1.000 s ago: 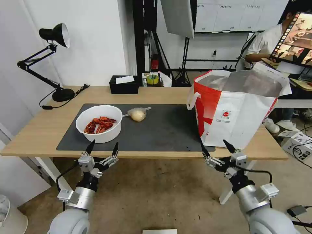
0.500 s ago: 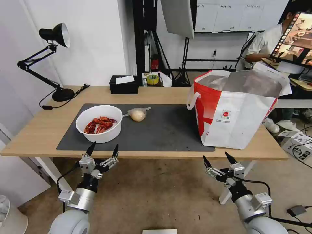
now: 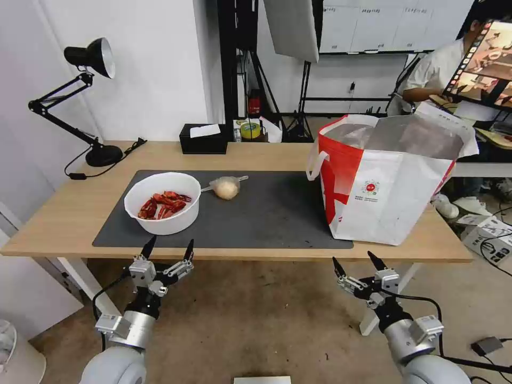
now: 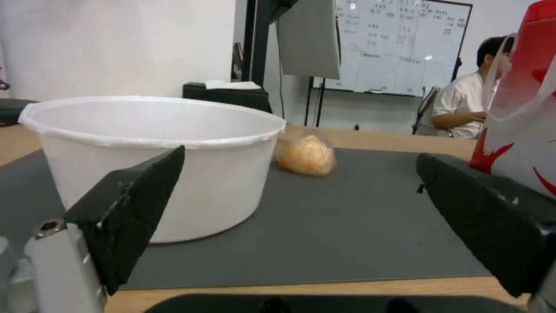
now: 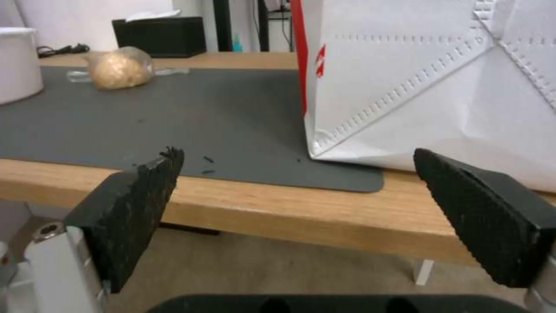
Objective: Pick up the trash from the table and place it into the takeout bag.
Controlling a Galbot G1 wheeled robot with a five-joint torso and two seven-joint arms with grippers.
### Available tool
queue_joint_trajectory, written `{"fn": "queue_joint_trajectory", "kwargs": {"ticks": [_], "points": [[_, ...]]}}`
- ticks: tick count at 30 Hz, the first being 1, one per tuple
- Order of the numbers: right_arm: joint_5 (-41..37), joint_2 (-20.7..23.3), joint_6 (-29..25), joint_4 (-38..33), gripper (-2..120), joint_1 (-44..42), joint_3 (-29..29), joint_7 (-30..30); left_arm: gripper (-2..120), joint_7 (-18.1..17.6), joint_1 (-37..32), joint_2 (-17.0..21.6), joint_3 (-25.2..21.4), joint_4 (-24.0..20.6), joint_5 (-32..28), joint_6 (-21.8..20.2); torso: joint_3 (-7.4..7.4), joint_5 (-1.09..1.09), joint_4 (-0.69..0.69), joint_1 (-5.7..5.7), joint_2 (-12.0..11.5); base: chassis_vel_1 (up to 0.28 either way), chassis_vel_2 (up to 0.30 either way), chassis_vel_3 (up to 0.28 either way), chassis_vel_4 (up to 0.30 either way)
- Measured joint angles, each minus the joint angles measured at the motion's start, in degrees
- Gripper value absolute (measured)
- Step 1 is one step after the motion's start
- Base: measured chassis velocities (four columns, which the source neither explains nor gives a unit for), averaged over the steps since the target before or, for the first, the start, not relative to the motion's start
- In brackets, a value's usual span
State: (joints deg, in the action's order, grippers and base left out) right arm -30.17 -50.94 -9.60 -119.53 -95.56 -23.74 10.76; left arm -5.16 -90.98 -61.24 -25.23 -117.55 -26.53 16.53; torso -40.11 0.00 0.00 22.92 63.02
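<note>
1. Now the left gripper [image 3: 168, 247] hangs in front of the near edge of the table [image 3: 64, 213], above the tabletop's level, with its two black fingers spread wide and nothing between them.
2. Just beyond this gripper, on the dark grey mat [image 3: 266, 213], stands the white bowl [image 3: 162, 202]. In the left wrist view the bowl wall [image 4: 156, 174] rises right behind one fingertip [image 4: 145, 187], close but not touching.
3. Inside the bowl lie red crayfish shells [image 3: 162, 204], which cover only part of the bottom.
4. Farther from the left gripper, past the bowl and toward the right gripper's side, lies the small clear bag with a beige lump [image 3: 226, 188] on the mat, separate from the bowl.
5. The right gripper [image 3: 354, 264] is also in front of the table's near edge, slightly above the tabletop's level, fingers wide apart and empty.
6. Directly beyond it stands the takeout bag [image 3: 384, 186], upright, partly on the mat and partly on bare wood. Its mouth is open and shows silver foil lining; I cannot tell what is inside.
7. In the right wrist view the white wall of the bag [image 5: 428, 87] stands between the two fingers, well behind them.
</note>
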Motion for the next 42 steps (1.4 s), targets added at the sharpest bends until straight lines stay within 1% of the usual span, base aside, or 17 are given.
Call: {"fn": "queue_joint_trajectory", "kwargs": {"ticks": [8, 13, 15, 16, 19, 24, 27, 28, 31, 32, 34, 35, 37, 39, 40, 41, 42], "points": [[-0.09, 1.23, 1.7, -2.14, 100, 2.15, 1.82, 0.63, 100, 0.05, -0.48, -0.77, -0.12, 0.0, 0.54, 0.17, 0.0, 0.0, 0.0, 0.0, 0.0, 0.0, 0.0, 0.0, 0.0], [-2.36, 3.96, 4.5, -3.93, 100, 7.17, 3.76, 1.17, 100, 0.1, -0.5, -0.83, 0.05, -0.23, 0.75, 0.22, 0.0, 0.0, 0.0, 0.0, 0.0, 0.0, 0.0, 0.0, 0.0], [-3.97, 6.47, 6.06, -4.27, 100, 12.22, 5.91, 1.53, 100, 0.11, -0.4, -0.65, -0.16, -0.4, 1.05, 0.34, 0.0, 0.0, 0.01, 0.0, 0.0, 0.0, 0.0, 0.0, 0.0], [-3.97, 6.47, 6.06, -4.27, 100, 12.22, 5.91, 1.53, 100, 0.11, -0.4, -0.65, -0.16, -0.4, 1.05, 0.34, 0.0, 0.0, 0.01, 0.0, 0.0, 0.0, 0.0, 0.0, 0.0], [-5.75, 8.89, 7.7, -4.41, 100, 17.16, 8.99, 1.56, 100, 0.42, -0.33, -0.35, -0.4, -0.62, 1.48, 0.49, 0.0, 0.0, 0.01, 0.0, 0.0, 0.0, 0.0, 0.0, 0.0], [-6.82, 10.21, 8.92, -4.41, 100, 21.51, 12.6, 1.56, 100, 0.46, -0.08, -0.37, -0.44, -0.56, 1.51, 0.53, 0.0, 0.0, 0.0, 0.0, 0.0, 0.0, 0.0, 0.0, 0.0], [-7.7, 10.69, 9.82, -3.85, 100, 26.91, 16.83, 1.57, 100, 0.47, -0.05, -0.44, -0.46, -0.52, 1.51, 0.54, 0.0, 0.0, -0.01, 0.0, 0.0, 0.0, 0.0, 0.0, 0.0], [-7.7, 10.69, 9.82, -3.85, 100, 26.91, 16.83, 1.57, 100, 0.47, -0.05, -0.44, -0.46, -0.52, 1.51, 0.54, 0.0, 0.0, -0.01, 0.0, 0.0, 0.0, 0.0, 0.0, 0.0], [-9.17, 10.75, 11.07, -2.36, 100, 35.22, 22.51, 1.85, 100, 0.46, 0.01, -0.45, -0.68, -0.54, 1.51, 0.55, -0.01, 0.0, 0.0, 0.0, 0.0, 0.0, 0.0, 0.0, 0.0], [-9.17, 10.75, 11.07, -2.36, 100, 35.22, 22.51, 1.85, 100, 0.46, 0.01, -0.45, -0.68, -0.54, 1.51, 0.55, -0.01, 0.0, 0.0, 0.0, 0.0, 0.0, 0.0, 0.0, 0.0], [-10.74, 10.59, 11.92, -0.32, 100, 42.6, 28.15, 2.38, 100, 0.34, -0.02, -0.44, -1.05, -0.55, 1.48, 0.55, -0.01, -0.01, 0.0, 0.01, 0.0, 0.0, 0.0, 0.0, 0.0], [-10.74, 10.59, 11.92, -0.32, 100, 42.6, 28.15, 2.38, 100, 0.34, -0.02, -0.44, -1.05, -0.55, 1.48, 0.55, -0.01, -0.01, 0.0, 0.01, 0.0, 0.0, 0.0, 0.0, 0.0], [-12.0, 9.95, 12.55, 2.03, 100, 49.15, 33.41, 3.11, 100, 0.29, -0.11, -0.4, -1.35, -0.55, 1.4, 0.55, -0.01, 0.0, 0.0, 0.0, 0.0, 0.0, 0.0, 0.0, 0.0], [-12.29, 9.68, 12.66, 2.76, 100, 51.0, 34.85, 3.36, 100, 0.29, -0.12, -0.39, -1.43, -0.54, 1.39, 0.55, -0.01, -0.01, 0.0, 0.0, 0.0, 0.0, 0.0, 0.0, 0.0], [-13.04, 8.5, 12.86, 4.97, 100, 57.1, 38.6, 4.06, 100, 0.22, -0.14, -0.39, -1.58, -0.48, 1.33, 0.56, -0.01, -0.01, 0.01, 0.01, 0.0, 0.0, 0.0, 0.0, 0.0], [-13.53, 7.67, 12.91, 6.62, 100, 60.59, 41.05, 4.42, 100, 0.2, -0.13, -0.39, -1.63, -0.42, 1.3, 0.56, 0.0, -0.03, 0.01, 0.0, 0.0, 0.0, 0.0, 0.0, 0.0], [-13.53, 7.67, 12.91, 6.62, 100, 60.59, 41.05, 4.42, 100, 0.2, -0.13, -0.39, -1.63, -0.42, 1.3, 0.56, 0.0, -0.03, 0.01, 0.0, 0.0, 0.0, 0.0, 0.0, 0.0]]}}
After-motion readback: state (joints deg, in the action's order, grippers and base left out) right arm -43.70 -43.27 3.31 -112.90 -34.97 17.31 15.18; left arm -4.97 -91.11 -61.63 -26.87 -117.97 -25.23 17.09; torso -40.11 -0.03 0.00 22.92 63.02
